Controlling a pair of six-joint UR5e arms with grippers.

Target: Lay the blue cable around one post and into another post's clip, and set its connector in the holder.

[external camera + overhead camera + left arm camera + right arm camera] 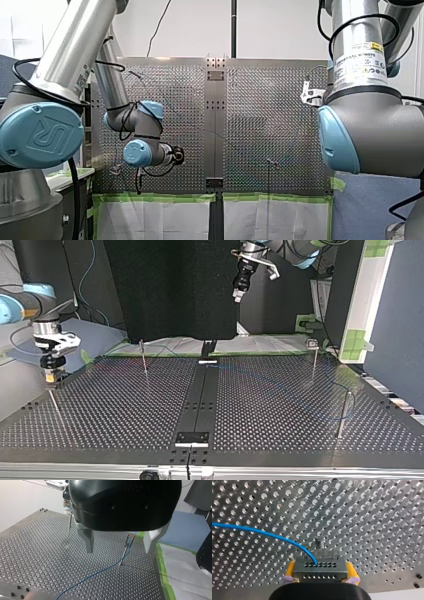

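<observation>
The right gripper point(320, 574), its yellow pads point(290, 571) set wide apart on the two ends of the broad metal connector point(319, 567), hangs over the holder point(321, 543) near the table's point(374, 517) edge; whether the block already touches the holder cannot be told. Seating the connector looks to be the step in hand. It calls for a slow, straight descent with the block kept level and square to the holder, the pads letting go only once it sits, since the stiff blue cable point(274, 535) curving out of its face could tip it or drag it off line. Outward from the grip, the cable arcs away across the perforated plate. In the left wrist view it runs up to the clip post point(127, 546) and seems to pass through the clip, and in the top view a faint blue line bends near a post point(343, 412) at the right. The left gripper point(118, 551) has its metal fingers spread wide with nothing between them, and the top view shows it high above the table, well apart from the work
</observation>
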